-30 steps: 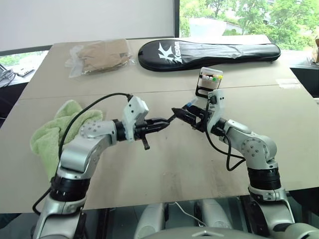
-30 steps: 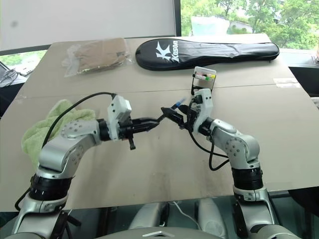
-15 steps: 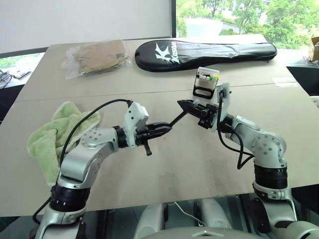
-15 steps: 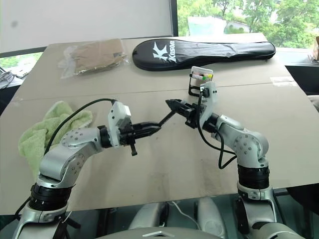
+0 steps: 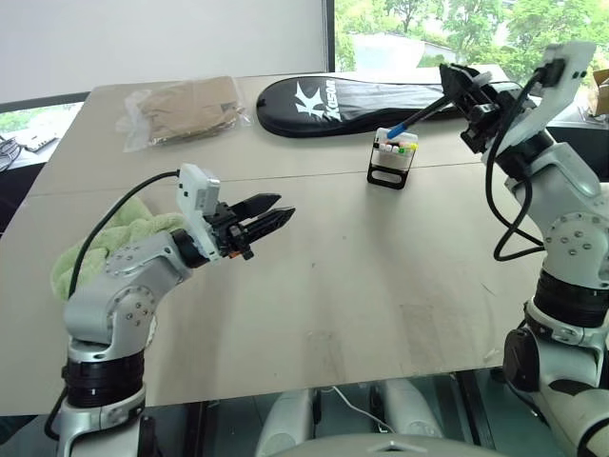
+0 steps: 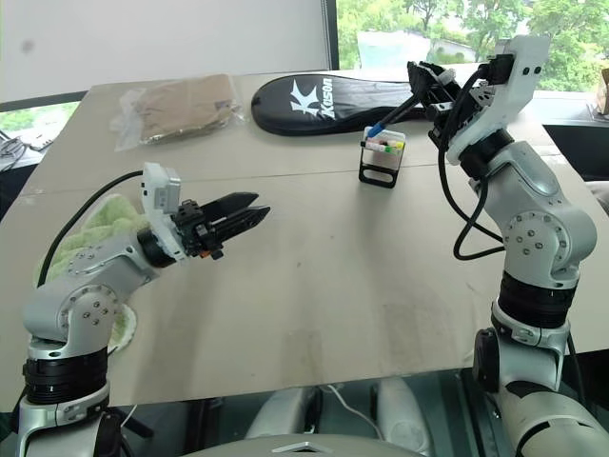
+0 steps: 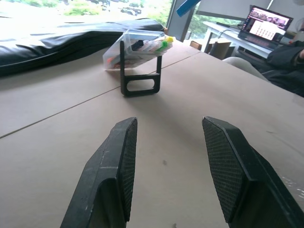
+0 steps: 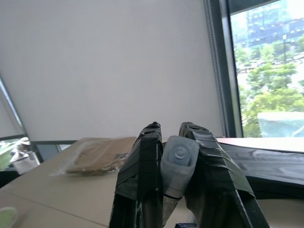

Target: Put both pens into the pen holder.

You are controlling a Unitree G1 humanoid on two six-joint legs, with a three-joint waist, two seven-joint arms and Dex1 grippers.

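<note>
My right gripper (image 5: 449, 74) is raised above the table's far right, shut on a black pen (image 5: 428, 109). The pen slants down and its blue tip hangs just over the pen holder (image 5: 385, 176). In the right wrist view the fingers (image 8: 142, 161) clamp the pen's grey-blue end (image 8: 176, 159). The small holder, black-framed with clear walls, stands on the table with several coloured capped pens in it; I cannot pick out the other pen among them. My left gripper (image 5: 284, 207) hovers open and empty over the table's left-middle, pointing toward the holder (image 7: 140, 61).
A long black racket bag (image 5: 381, 95) lies behind the holder. A clear bag with brown contents (image 5: 190, 107) sits at the back left. A green towel (image 5: 105, 252) lies by the left arm. A laptop (image 7: 268, 21) stands on a far desk.
The pen passed from my left gripper to my right, which shut on it and rose up and to the right above the holder. My left gripper opened and drew back to the left.
</note>
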